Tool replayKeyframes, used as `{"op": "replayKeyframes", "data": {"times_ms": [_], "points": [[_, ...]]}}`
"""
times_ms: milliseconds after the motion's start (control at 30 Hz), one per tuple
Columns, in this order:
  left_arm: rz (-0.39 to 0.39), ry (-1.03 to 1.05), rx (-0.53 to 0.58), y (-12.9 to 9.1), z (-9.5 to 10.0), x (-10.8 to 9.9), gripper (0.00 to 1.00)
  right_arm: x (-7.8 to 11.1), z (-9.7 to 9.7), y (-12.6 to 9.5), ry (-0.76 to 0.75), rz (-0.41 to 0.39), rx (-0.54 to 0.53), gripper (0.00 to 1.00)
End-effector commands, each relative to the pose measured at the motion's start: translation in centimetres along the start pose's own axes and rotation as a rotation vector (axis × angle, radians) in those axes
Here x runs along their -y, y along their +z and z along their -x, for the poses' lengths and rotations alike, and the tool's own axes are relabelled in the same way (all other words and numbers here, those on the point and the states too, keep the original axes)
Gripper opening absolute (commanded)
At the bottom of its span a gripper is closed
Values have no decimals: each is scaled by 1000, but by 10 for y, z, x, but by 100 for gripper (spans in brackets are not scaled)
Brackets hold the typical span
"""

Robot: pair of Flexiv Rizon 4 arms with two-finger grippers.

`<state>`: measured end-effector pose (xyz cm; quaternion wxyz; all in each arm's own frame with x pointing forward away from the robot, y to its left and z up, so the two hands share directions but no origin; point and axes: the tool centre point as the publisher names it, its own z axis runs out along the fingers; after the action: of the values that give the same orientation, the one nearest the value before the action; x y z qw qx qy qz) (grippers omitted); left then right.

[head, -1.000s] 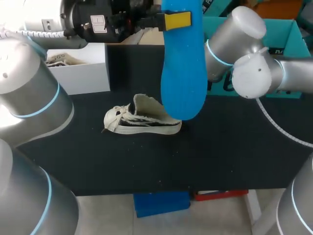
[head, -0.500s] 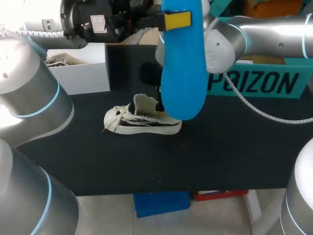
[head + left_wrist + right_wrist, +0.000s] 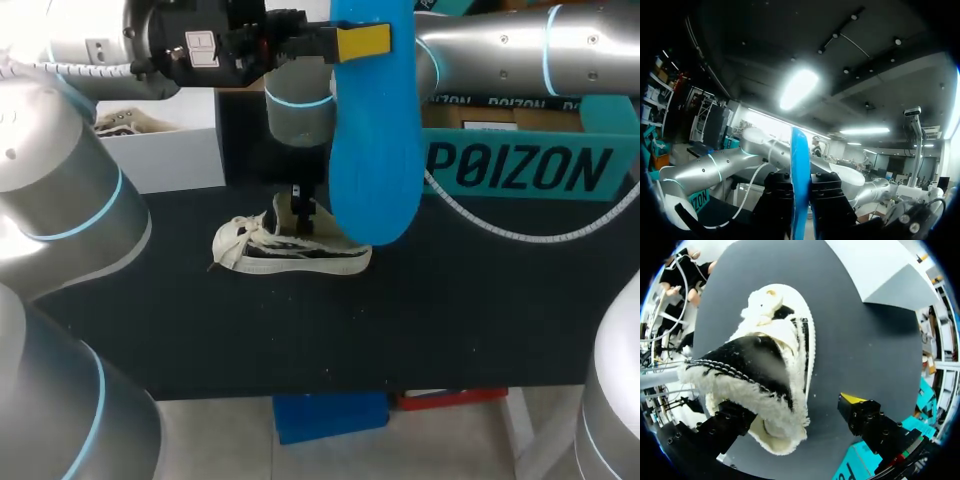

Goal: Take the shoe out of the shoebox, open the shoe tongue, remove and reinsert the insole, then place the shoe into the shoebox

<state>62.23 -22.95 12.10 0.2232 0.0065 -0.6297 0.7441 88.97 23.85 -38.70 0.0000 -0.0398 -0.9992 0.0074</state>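
Left jaws tight, right jaws wide.

Shoe (image 3: 290, 255): cream, black side panels, fleecy lining, laces bunched at toe. Stands on sole mid-table, toe toward left arm's side, tongue pulled up. Blue insole (image 3: 375, 130): out of shoe, upright in air above it, clamped in left gripper (image 3: 345, 42). White shoebox (image 3: 170, 150): open, back left.
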Motion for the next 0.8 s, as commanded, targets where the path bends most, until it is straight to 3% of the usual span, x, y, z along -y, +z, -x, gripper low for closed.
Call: {"op": "replayKeyframes", "data": {"times_ms": [33, 67, 100, 133, 167, 200, 800], "points": [[-1, 1, 2, 1, 0, -1, 0, -4, 2, 7, 5, -36, -6, 100], [-1, 1, 2, 1, 0, -1, 0, -4, 2, 7, 8, -29, -8, 81], [-1, 1, 2, 1, 0, -1, 0, -4, 2, 8, 9, -26, -8, 47], [-1, 1, 2, 1, 0, -1, 0, -4, 2, 9, 10, -26, -8, 35], [-1, 1, 2, 1, 0, -1, 0, -4, 1, 10, 14, -20, -9, 10], [-1, 1, 2, 1, 0, -1, 0, -4, 1, 12, 16, -7, -18, 0], [-1, 1, 2, 1, 0, -1, 0, -4, 0, 14, 16, 7, -32, 0]]}}
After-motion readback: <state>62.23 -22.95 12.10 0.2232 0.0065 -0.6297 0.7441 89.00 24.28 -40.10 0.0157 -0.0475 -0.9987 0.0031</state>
